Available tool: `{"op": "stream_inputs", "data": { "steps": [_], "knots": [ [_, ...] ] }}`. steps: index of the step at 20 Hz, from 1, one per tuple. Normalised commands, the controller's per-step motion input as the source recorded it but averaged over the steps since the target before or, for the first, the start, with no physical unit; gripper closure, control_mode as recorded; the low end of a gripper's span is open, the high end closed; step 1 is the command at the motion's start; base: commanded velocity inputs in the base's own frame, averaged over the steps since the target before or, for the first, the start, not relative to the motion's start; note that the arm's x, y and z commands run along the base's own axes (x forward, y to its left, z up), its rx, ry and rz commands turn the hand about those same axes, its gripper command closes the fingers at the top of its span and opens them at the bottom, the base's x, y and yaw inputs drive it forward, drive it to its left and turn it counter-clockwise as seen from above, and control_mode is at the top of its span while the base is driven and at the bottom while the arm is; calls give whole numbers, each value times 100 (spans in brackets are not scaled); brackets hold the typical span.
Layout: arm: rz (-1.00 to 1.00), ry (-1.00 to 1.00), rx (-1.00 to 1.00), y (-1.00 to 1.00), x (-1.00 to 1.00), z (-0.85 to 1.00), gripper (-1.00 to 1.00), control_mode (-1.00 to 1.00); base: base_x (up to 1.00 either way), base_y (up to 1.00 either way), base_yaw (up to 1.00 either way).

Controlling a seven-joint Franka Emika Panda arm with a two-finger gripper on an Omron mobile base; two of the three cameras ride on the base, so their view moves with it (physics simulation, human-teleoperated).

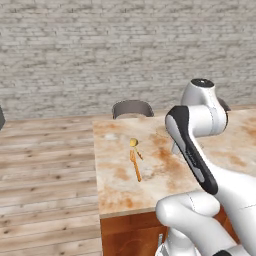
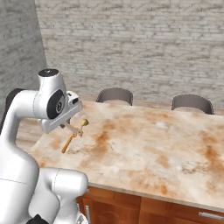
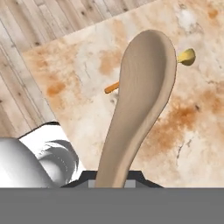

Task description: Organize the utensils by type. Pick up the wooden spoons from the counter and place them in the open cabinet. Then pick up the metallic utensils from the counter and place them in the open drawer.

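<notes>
1. Wooden spoon (image 3: pixel 142 100) fills your hand view right now, bowl end pointing away from the camera, handle running down into the tool (image 3: pixel 111 183) at the bottom edge.
2. You've got the tool clamped on that wooden spoon's handle; the hand view shows the handle pinched between the two dark tips, lifted clear above the desk (image 3: pixel 192 131).
3. From the right base view you see the same spoon as a pale sliver (image 2: pixel 73 128) sticking out below the wrist, with the arm's big white joint covering most of the grip.
4. The left base view hides the held spoon behind the forearm, so you can't judge the grip from there.
5. What the left base view does give you is the orange-handled utensil (image 1: pixel 135 166) lying flat on the desk, and a small yellow-headed utensil (image 1: pixel 135 145) just beside its far end.
6. In the hand view those two peek out on either side of the spoon bowl: an orange tip (image 3: pixel 112 88) on one side, a yellow head (image 3: pixel 186 57) on the other.
7. The right base view shows two chairs (image 2: pixel 114 95) tucked at the far edge of the desk, and wood drawer fronts (image 2: pixel 175 214) along the near side.
8. The left base view shows plank floor (image 1: pixel 47 165) to the left of the desk's corner.
</notes>
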Motion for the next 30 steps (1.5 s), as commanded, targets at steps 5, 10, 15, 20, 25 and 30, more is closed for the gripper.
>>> {"op": "stream_inputs", "data": {
  "steps": [5, 10, 15, 20, 25, 30],
  "knots": [
    [30, 0, -2, -10, -21, 1, 100, -100, 0, 0, 0],
    [3, 3, 0, 0, 0, 0, 100, -100, 0, 0, 0],
    [0, 0, 0, -1, -4, 0, 100, 100, -11, -3, -1],
    [0, 0, 0, 0, 0, 0, 100, 100, -58, -17, -16],
    [0, 0, 0, 0, 0, 0, 100, 100, -25, 0, -65],
    [0, 0, 0, 0, 0, 0, 100, 100, 0, 4, -95]
  ]
}}
